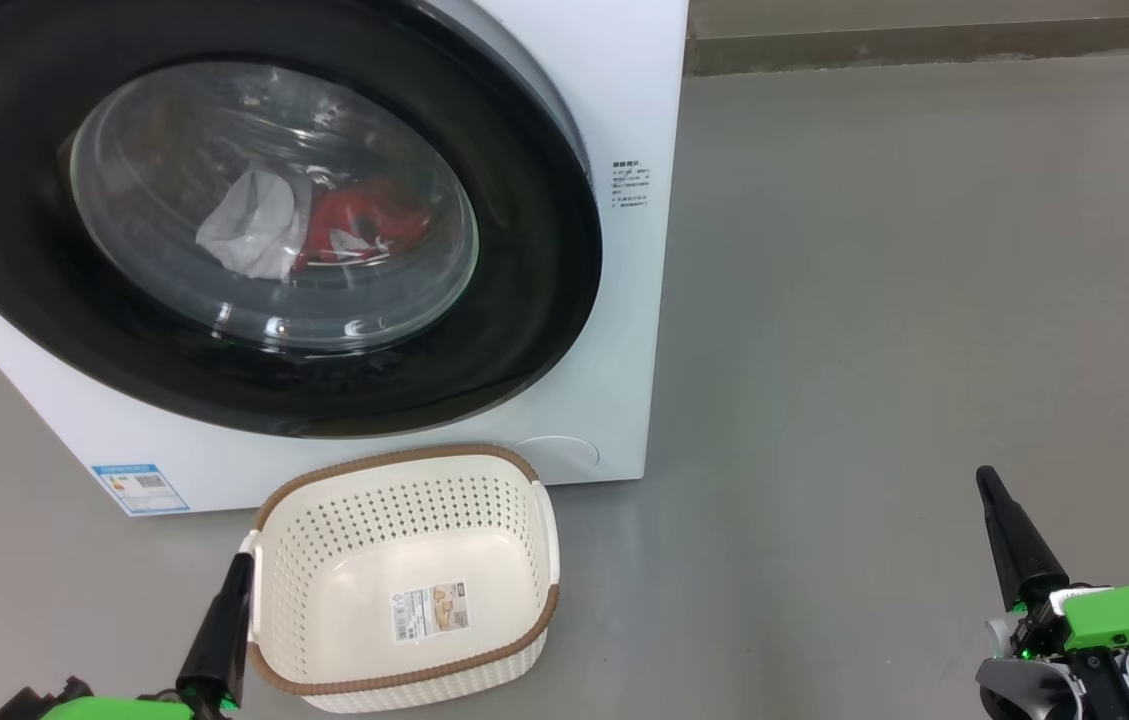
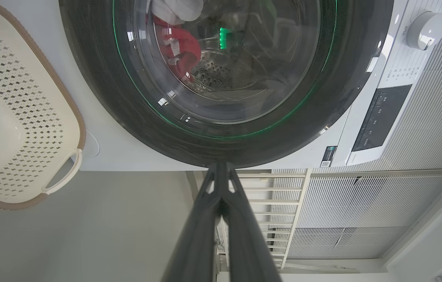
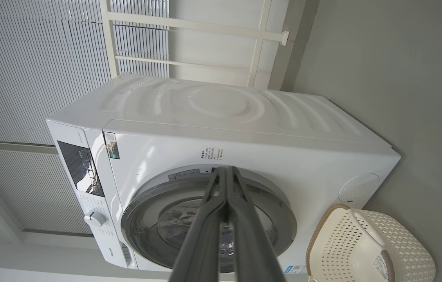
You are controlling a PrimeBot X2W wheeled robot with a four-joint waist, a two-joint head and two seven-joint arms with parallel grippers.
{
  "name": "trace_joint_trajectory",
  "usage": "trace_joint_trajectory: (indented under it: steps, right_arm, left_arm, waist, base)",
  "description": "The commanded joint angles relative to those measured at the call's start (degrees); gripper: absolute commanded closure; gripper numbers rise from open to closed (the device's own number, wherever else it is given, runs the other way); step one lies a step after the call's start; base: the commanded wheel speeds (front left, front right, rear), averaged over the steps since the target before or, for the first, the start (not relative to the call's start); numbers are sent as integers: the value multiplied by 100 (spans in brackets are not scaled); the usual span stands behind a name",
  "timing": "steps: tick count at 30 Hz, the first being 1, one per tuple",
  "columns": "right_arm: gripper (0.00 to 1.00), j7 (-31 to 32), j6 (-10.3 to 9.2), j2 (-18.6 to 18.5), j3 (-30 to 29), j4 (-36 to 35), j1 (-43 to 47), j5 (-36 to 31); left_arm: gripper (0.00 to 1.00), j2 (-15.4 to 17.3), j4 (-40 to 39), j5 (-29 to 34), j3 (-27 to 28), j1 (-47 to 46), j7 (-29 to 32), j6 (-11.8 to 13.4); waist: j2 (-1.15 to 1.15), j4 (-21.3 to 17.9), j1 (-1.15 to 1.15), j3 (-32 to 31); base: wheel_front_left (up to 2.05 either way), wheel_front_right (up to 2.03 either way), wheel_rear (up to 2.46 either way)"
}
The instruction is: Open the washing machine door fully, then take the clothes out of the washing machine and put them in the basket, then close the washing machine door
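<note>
The white washing machine [image 1: 614, 80] fills the upper left of the head view. Its round black-rimmed door [image 1: 524, 300] lies against the front, and red and white clothes [image 1: 324, 225] show behind the glass. The cream basket [image 1: 404, 585] stands empty on the floor just before the machine. My left gripper [image 1: 239, 565] is shut, its tip at the basket's left rim. My right gripper [image 1: 986, 480] is shut too, low at the right over bare floor, far from the machine. In the left wrist view the shut fingers [image 2: 221, 168] point at the door's rim [image 2: 99, 98]; the clothes [image 2: 177, 47] show there.
Grey floor [image 1: 904, 300] stretches to the right of the machine as far as a wall base [image 1: 924, 40]. The machine's control panel [image 3: 82, 168] and dial [image 3: 94, 217] show in the right wrist view, with slatted wall panels [image 3: 29, 58] behind.
</note>
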Motion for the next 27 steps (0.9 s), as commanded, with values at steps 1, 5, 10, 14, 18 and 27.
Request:
trace_joint_trajectory:
  steps: [1, 5, 10, 14, 18, 27]
  right_arm:
    - [100, 32, 2, -66, 107, -164, -247, -50]
    - [0, -10, 0, 65, 24, 176, 78, 3]
    - [0, -92, 0, 84, 124, 192, 153, -30]
    - [0, -163, 0, 60, 205, 186, 186, -141]
    - [0, -231, 0, 48, 259, 191, 202, -296]
    - [0, -383, 0, 29, 362, 210, 232, -911]
  left_arm:
    - [100, 57, -151, 64, 196, -240, 17, -40]
    - [0, -34, 171, 1, -31, 81, -4, 1]
    - [0, -38, 161, 80, -66, 149, -90, -1]
    - [0, -20, 112, 218, -86, 177, -158, -2]
    - [0, -10, 59, 452, -89, 201, -227, -3]
    - [0, 8, -48, 1243, -119, 250, -380, -6]
  waist:
    - [0, 0, 0, 0]
    - [0, 0, 0, 1]
    - [0, 9, 9, 5]
    - [0, 22, 6, -2]
    - [0, 32, 0, 11]
    - [0, 53, 0, 19]
  base:
    - [0, 0, 0]
    - [0, 0, 0]
    - [0, 0, 0]
    - [0, 0, 0]
    - [0, 0, 0]
    - [0, 0, 0]
